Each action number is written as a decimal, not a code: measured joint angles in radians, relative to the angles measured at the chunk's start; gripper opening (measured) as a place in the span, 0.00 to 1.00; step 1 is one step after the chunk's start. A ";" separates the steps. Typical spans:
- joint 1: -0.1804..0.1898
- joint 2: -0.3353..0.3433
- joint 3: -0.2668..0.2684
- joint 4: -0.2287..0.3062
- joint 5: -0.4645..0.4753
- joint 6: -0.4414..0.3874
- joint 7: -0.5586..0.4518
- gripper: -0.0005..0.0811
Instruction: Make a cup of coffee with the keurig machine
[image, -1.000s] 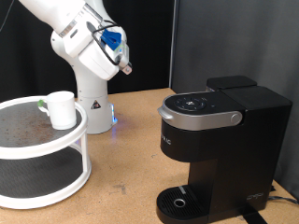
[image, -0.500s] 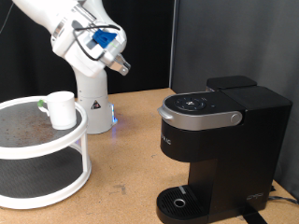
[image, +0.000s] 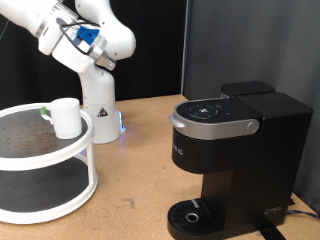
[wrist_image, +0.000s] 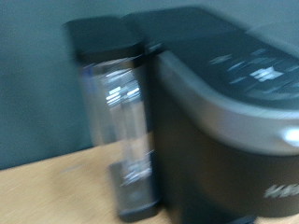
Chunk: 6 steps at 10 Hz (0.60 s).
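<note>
In the exterior view, the white robot arm (image: 70, 35) is raised high above the far left part of the wooden table (image: 140, 160); its gripper is not clearly visible, so I cannot tell if the fingers are apart or together. The small plain white cylindrical cup (image: 66, 117) stands on the top shelf of the white round two-level rack (image: 60, 170) at the table's left edge. The boxy matte-black keurig machine (image: 232, 150) stands near the right edge, its lid closed. In the wrist view, blurred, the machine (wrist_image: 224, 121) and its clear water tank (wrist_image: 120, 121) fill the picture; no fingers show.

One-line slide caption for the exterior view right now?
White arm raised at the view's top left, cup on the round two-tier stand, keurig machine closed with nothing on its drip base.
</note>
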 joint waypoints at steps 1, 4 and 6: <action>-0.016 -0.012 -0.008 0.006 -0.041 -0.045 0.000 0.01; -0.026 -0.024 -0.008 -0.028 0.045 0.058 0.009 0.01; -0.077 -0.072 -0.023 -0.064 0.082 0.093 0.024 0.01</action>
